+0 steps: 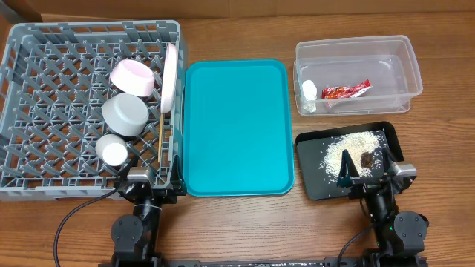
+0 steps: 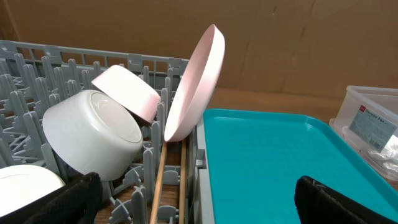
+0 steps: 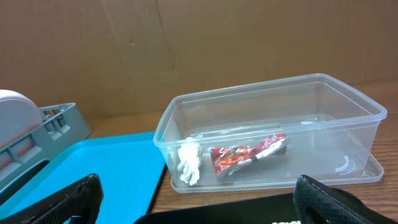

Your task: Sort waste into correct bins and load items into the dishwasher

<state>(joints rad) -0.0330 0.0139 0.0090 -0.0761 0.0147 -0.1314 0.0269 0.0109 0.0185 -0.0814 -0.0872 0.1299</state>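
The grey dishwasher rack (image 1: 44, 67) holds the white plate (image 1: 171, 76) on edge, the pink dish (image 1: 132, 76), the grey-white bowl (image 1: 125, 116), the white cup (image 1: 113, 150) and the chopsticks (image 1: 161, 141). The clear tub (image 1: 352, 41) holds the red wrapper (image 1: 345, 90) and the white scrap (image 1: 309, 90). The black tray (image 1: 310, 185) holds rice (image 1: 349, 144) and the brown lump (image 1: 367, 157). My left gripper (image 1: 152, 176) is open and empty at the rack's near right corner. My right gripper (image 1: 369, 174) is open and empty over the black tray's near edge.
The flat teal tray (image 1: 236, 126) lies between the rack and the bins, with nothing on it. The left wrist view shows the plate (image 2: 196, 84) leaning over the chopsticks (image 2: 158, 180). The right wrist view shows the tub (image 3: 267, 99) ahead.
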